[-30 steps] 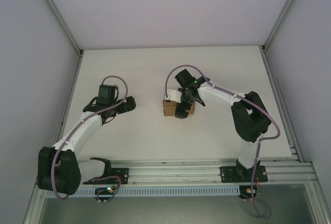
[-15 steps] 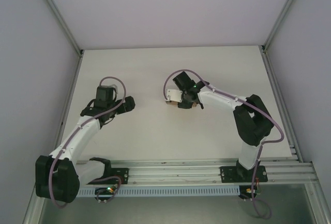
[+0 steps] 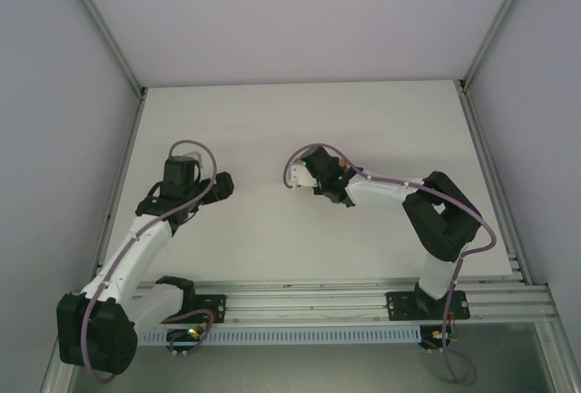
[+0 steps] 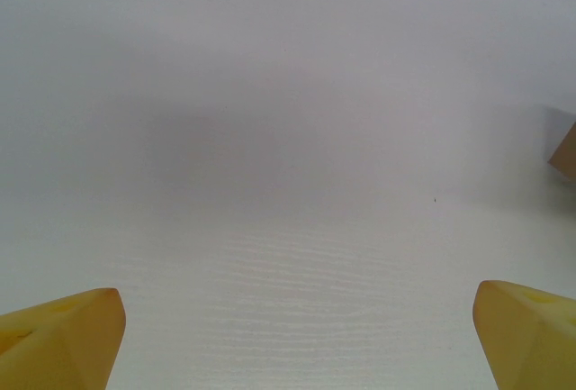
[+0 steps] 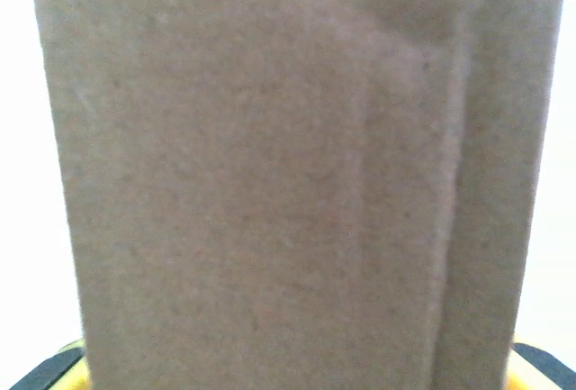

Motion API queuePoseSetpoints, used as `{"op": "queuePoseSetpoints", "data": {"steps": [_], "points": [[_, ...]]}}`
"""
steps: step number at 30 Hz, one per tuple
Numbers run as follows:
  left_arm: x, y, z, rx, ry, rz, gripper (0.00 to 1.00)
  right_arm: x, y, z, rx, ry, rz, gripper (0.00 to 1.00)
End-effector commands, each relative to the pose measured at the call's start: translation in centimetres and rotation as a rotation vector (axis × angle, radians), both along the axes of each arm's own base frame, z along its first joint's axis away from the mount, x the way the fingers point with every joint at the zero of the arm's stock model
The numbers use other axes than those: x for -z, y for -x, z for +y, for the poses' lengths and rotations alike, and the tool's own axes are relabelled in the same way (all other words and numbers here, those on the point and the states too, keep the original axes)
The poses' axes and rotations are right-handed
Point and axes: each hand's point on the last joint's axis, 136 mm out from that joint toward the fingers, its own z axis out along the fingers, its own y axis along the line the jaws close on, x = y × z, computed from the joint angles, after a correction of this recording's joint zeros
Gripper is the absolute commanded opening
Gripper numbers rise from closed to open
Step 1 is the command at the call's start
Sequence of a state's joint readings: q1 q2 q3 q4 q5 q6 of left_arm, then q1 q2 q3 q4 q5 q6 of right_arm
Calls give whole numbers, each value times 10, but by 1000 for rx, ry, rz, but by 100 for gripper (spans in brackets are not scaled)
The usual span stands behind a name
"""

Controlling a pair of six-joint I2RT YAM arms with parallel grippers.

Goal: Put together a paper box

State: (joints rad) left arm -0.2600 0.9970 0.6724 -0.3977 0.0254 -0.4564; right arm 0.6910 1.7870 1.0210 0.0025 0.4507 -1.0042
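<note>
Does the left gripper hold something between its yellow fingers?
No, the yellow fingers of the left gripper stand wide apart, bare white table between them.

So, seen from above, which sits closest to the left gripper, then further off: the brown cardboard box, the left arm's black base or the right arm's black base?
1. Brown cardboard box, to the left gripper's right, between the right gripper's fingers.
2. Left arm's black base, near edge, left side.
3. Right arm's black base, near edge, right side.
</note>
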Motion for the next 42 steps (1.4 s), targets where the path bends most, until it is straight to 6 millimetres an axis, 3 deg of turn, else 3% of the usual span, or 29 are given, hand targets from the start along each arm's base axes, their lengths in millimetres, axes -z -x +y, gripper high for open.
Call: {"op": "queuePoseSetpoints", "data": {"steps": [1,4,9,12,16,20,22,24,26,29,32,34,37,41,42], "points": [[3,8,6,-22,2,7,100,5,-3,3,-5,-14,-45,51],[1,9,4,-9,12,-9,100,7,14,3,9,-47,52,73],[-2,7,5,2,-7,-27,100,-11,52,11,-39,-137,160,91],[-8,3,8,-9,-25,-49,100,-32,82,12,-37,-196,275,100],[-24,-6,14,-29,-64,-110,100,-71,108,16,-44,-345,309,100],[-40,-20,34,-102,-160,-217,100,-121,108,9,-38,-586,154,100],[-44,-30,44,-105,-260,-300,100,-149,96,-10,54,-770,59,100],[-41,-39,57,-134,-361,-378,100,-162,81,-45,194,-950,-1,100],[-33,-43,63,-124,-453,-446,100,-156,65,-88,342,-1070,-55,100],[-21,-45,72,-141,-521,-601,100,-130,43,-170,644,-1207,-239,100],[-3,-44,72,-108,-476,-680,100,-100,36,-215,770,-1288,-320,100],[-3,-51,73,-122,-471,-697,100,-86,32,-225,800,-1333,-317,100],[-2,-70,68,-63,-470,-700,100,-72,20,-224,765,-1321,-323,100],[33,-89,77,-52,-430,-639,100,-51,9,-236,798,-1368,-380,100],[28,-95,82,-76,-448,-686,100,-44,5,-236,799,-1376,-371,100]]}}
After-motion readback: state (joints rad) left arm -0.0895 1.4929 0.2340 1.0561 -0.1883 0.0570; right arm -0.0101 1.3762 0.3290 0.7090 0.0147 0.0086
